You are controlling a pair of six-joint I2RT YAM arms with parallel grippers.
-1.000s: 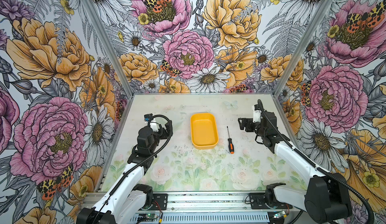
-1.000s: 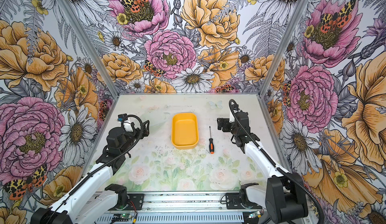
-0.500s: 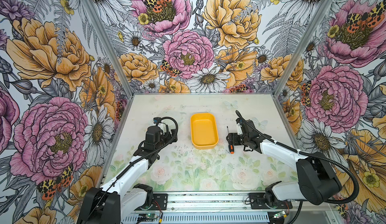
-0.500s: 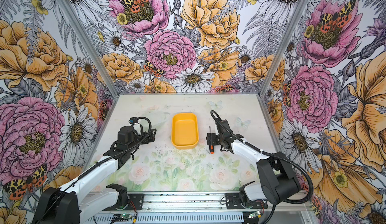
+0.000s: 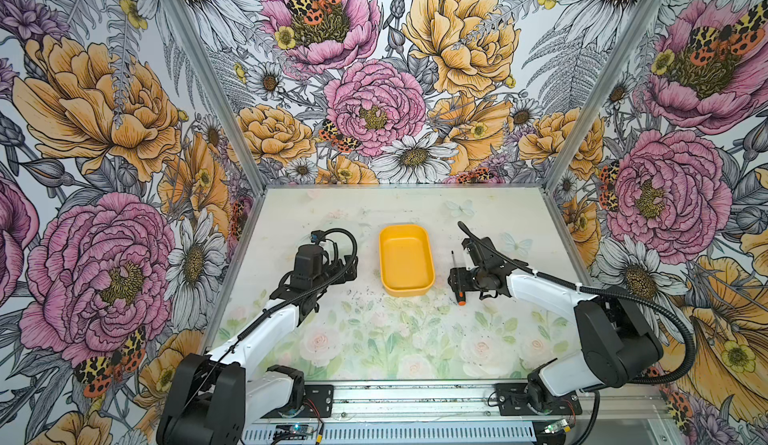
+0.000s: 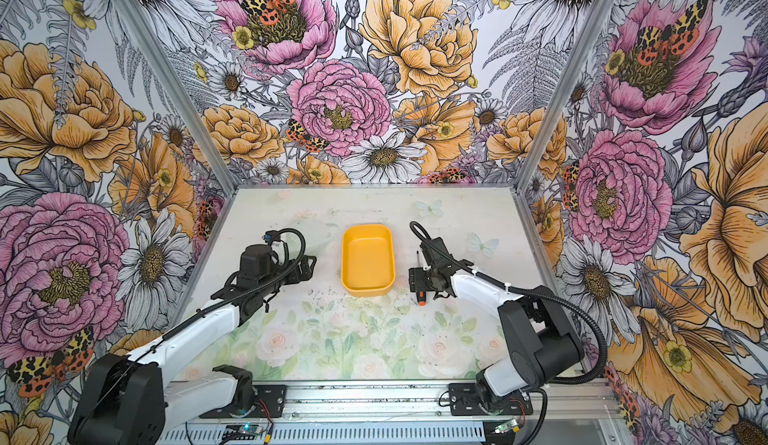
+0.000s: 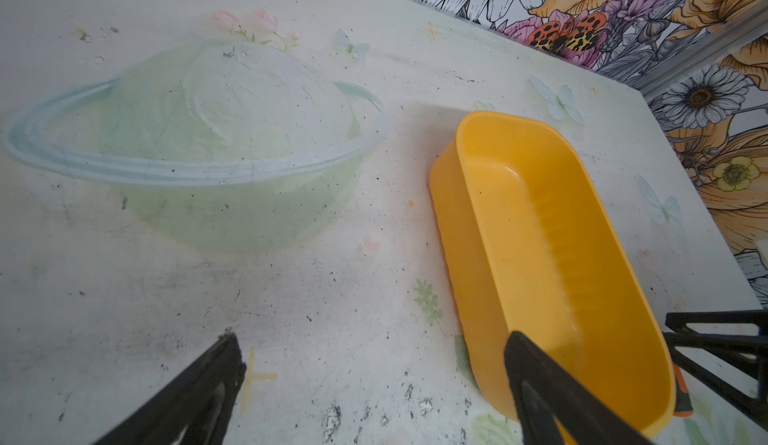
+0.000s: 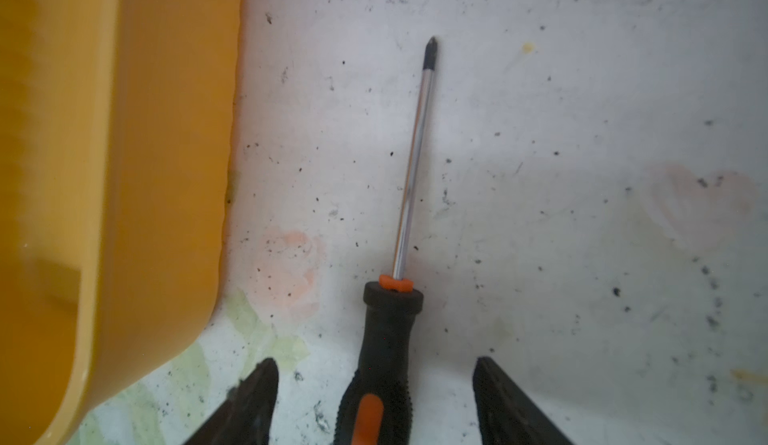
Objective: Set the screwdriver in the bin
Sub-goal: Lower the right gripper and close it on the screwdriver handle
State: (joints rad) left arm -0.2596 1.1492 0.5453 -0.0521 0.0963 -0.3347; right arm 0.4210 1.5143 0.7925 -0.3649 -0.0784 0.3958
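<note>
The screwdriver [image 8: 388,326] lies flat on the worktop [image 5: 374,339], just beside the bin [image 5: 405,260] on the side facing the right edge. It does not touch the bin, and its tip points toward the far edge. The right end effector [image 8: 374,364] straddles the handle, jaws fairly wide with a gap on each side. The left end effector [image 7: 372,339] stands wide near the bin's opposite long wall, holding nothing.

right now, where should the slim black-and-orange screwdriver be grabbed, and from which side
Probably the thick black handle of the slim black-and-orange screwdriver, from above, jaws across its width. It lies flat on the pale table beside the yellow plastic bin, and the shiny shaft looks too thin. The open right tool straddles that handle.
</note>
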